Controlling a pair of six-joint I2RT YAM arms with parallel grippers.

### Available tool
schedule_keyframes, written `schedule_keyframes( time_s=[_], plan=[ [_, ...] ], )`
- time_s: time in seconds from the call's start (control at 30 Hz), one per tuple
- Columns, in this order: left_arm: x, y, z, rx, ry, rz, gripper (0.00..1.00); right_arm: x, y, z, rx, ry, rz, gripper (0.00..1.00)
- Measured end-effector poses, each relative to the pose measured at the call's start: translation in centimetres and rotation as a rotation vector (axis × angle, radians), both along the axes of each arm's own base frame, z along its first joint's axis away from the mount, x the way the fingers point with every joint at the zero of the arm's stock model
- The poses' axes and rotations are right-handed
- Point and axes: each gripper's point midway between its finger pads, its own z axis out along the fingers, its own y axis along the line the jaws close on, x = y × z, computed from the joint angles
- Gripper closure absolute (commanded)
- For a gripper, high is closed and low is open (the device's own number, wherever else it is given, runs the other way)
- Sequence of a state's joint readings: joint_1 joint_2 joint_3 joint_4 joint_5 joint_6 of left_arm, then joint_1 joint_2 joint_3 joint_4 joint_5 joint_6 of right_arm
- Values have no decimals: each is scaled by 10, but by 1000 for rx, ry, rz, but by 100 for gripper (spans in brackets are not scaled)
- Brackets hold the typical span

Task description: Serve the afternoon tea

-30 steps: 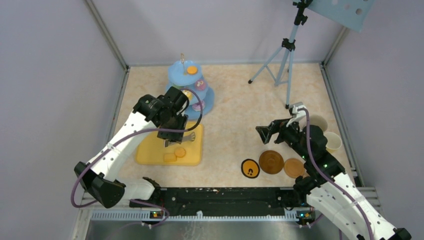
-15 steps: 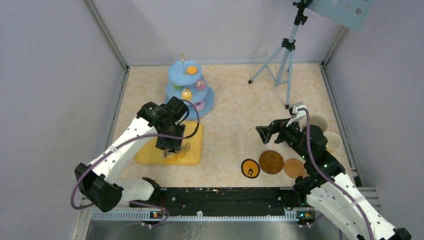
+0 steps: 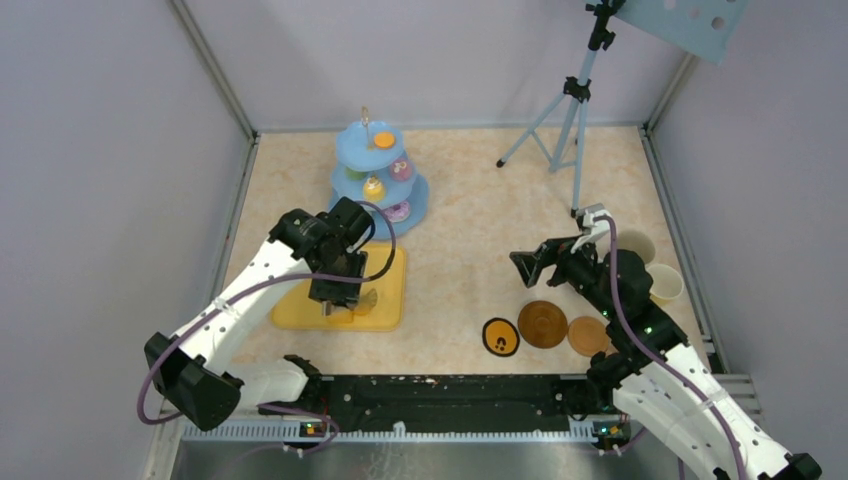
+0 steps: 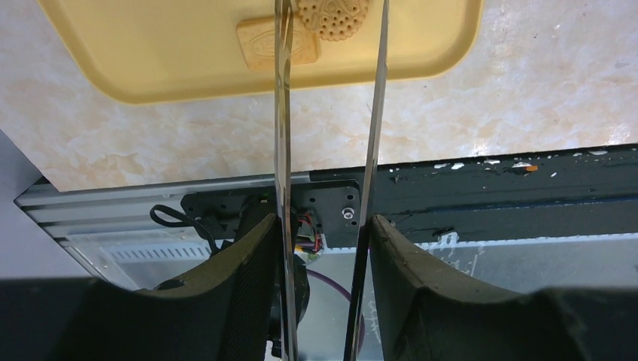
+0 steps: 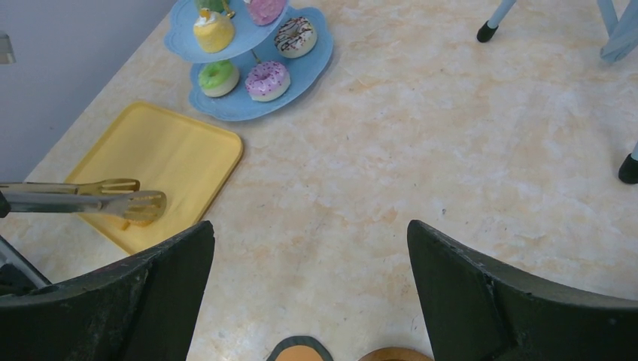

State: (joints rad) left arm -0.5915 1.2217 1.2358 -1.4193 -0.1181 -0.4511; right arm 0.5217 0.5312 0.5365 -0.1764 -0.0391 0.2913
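My left gripper is shut on the long metal tongs, which point down over the yellow tray. Seen from the left wrist, a round biscuit lies between the two blades and a rectangular biscuit sits just left of it; the tongs' tips are cut off. The light-blue stand behind the tray carries pastries, among them a green doughnut and a pink one. My right gripper hangs open and empty above the coasters.
A black-rimmed orange coaster and a lighter brown one flank the dark coaster. Two mugs stand at the right wall. A tripod occupies the back right. The arms' black base rail runs along the near edge.
My left arm has drawn back from the stand toward the tray's near part, bringing the tongs over the biscuits. The right arm has not moved.
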Motion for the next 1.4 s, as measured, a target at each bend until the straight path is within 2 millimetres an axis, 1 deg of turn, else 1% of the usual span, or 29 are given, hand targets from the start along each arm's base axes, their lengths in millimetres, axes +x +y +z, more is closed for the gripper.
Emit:
schedule_keyframes(
  time_s=[0.07, 0.27, 0.47, 0.63, 0.97, 1.1, 1.17, 1.2, 1.27, 1.4],
  plan=[
    [-2, 0, -1, -4, 6, -1, 49, 0, 0, 1, 3, -4, 1, 3],
    [-7, 2, -7, 1, 28, -10, 55, 0, 1, 2, 5, -8, 2, 3],
    [-7, 2, -7, 4, 32, -14, 50, 0, 1, 2, 5, -8, 2, 3],
    [-8, 0, -8, 6, 37, -26, 49, 0, 1, 2, 5, -8, 2, 3],
    [-15, 1, -15, 17, 67, -58, 60, 1, 1, 2, 5, -8, 2, 3],
    [-14, 0, -14, 21, 66, -64, 63, 1, 1, 2, 5, -8, 2, 3],
    [-9, -3, -9, 20, 52, -63, 64, 1, 1, 2, 5, -8, 2, 3],
    [-4, -5, -3, 15, 32, -61, 65, 1, 1, 2, 5, -8, 1, 3],
    [10, -11, 12, 0, -25, -56, 66, 1, 1, 1, 3, -5, 1, 3],
    [37, -20, 49, -39, -165, -40, 68, 2, 2, -1, -1, 3, 2, 3]
  ],
)
